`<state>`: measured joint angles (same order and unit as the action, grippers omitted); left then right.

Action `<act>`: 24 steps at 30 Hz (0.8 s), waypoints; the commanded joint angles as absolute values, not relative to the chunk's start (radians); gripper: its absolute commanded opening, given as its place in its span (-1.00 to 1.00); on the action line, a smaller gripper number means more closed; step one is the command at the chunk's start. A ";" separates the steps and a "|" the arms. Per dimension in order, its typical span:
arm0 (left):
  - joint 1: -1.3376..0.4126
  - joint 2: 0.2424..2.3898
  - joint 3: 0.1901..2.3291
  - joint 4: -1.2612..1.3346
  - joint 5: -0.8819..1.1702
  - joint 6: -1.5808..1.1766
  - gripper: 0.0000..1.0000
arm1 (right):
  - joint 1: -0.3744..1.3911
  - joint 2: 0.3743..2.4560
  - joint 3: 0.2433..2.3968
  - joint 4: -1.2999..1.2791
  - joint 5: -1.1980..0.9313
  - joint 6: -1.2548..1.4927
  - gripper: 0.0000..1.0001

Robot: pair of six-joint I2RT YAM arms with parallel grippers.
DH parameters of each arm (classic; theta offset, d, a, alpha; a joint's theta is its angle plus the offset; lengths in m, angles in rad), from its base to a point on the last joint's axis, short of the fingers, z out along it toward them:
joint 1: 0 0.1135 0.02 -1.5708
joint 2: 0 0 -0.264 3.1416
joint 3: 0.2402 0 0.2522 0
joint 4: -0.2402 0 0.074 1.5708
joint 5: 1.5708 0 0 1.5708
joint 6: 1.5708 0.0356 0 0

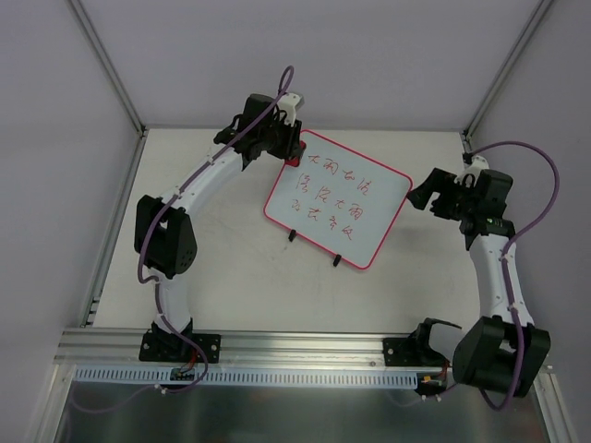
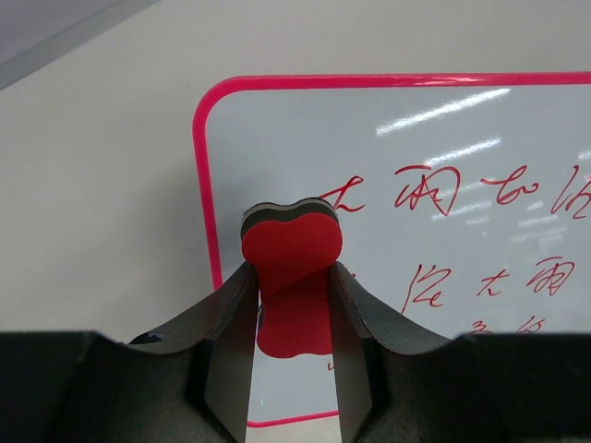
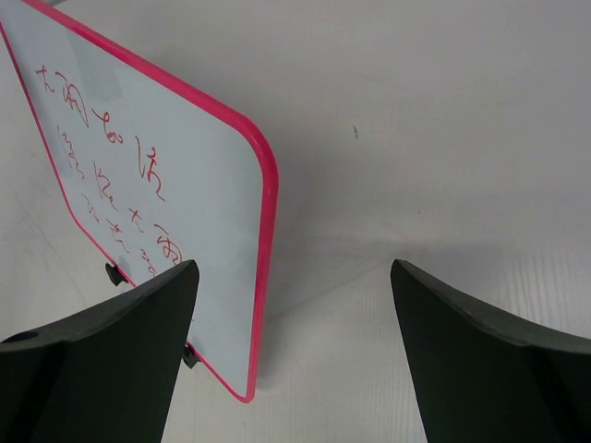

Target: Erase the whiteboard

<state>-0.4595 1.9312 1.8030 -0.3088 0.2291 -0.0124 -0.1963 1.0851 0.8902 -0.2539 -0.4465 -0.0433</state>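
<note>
- From the overhead camera, the whiteboard (image 1: 337,198) sits a little right of the middle of the table (image 1: 231,277), turned at an angle, with its two black feet (image 1: 292,236) along the near edge.
- Three rows of red handwriting (image 1: 331,192) cover its face.
- The left arm (image 1: 208,175) arches up to the board's far left corner. There the left gripper (image 1: 294,148) has something small and red at its tip, right at the pink frame.
- The right arm (image 1: 494,268) is bent at the right side of the table. The right gripper (image 1: 420,196) is just beside the board's right edge and not touching it.
- From the left wrist, the left gripper (image 2: 291,277) is pinched on a red eraser (image 2: 292,245), with both fingers pressed against its narrow waist.
- The eraser's rounded end points at the top left part of the whiteboard (image 2: 443,129), just left of the first written character (image 2: 429,189). Its reflection shows in the glossy surface below it, so it is at the surface or very close to it; I cannot tell which.
- From the right wrist, the right gripper (image 3: 294,268) is spread wide with nothing between its fingers.
- The whiteboard (image 3: 185,166) shows at the left, its rounded corner next to the left finger (image 3: 138,323), and two black feet peek out below.
</note>
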 commanded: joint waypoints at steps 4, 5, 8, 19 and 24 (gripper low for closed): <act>-0.472 1.951 1.879 -0.253 0.318 0.069 -1.00 | -0.227 1.213 0.985 -0.130 -0.701 -0.153 0.76; -0.476 1.950 1.876 -0.253 0.319 0.080 -1.00 | -0.226 1.227 0.991 -0.127 -0.713 -0.161 0.73; -0.480 1.951 1.867 -0.253 0.308 0.097 -1.00 | -0.227 1.284 1.020 -0.121 -0.741 -0.187 0.67; -0.486 1.983 1.873 -0.233 0.270 0.138 -1.00 | -0.233 1.445 1.060 -0.061 -0.853 -0.204 0.12; -0.491 2.003 1.881 -0.212 0.255 0.166 -1.00 | -0.233 1.463 1.054 -0.011 -0.893 -0.187 -0.14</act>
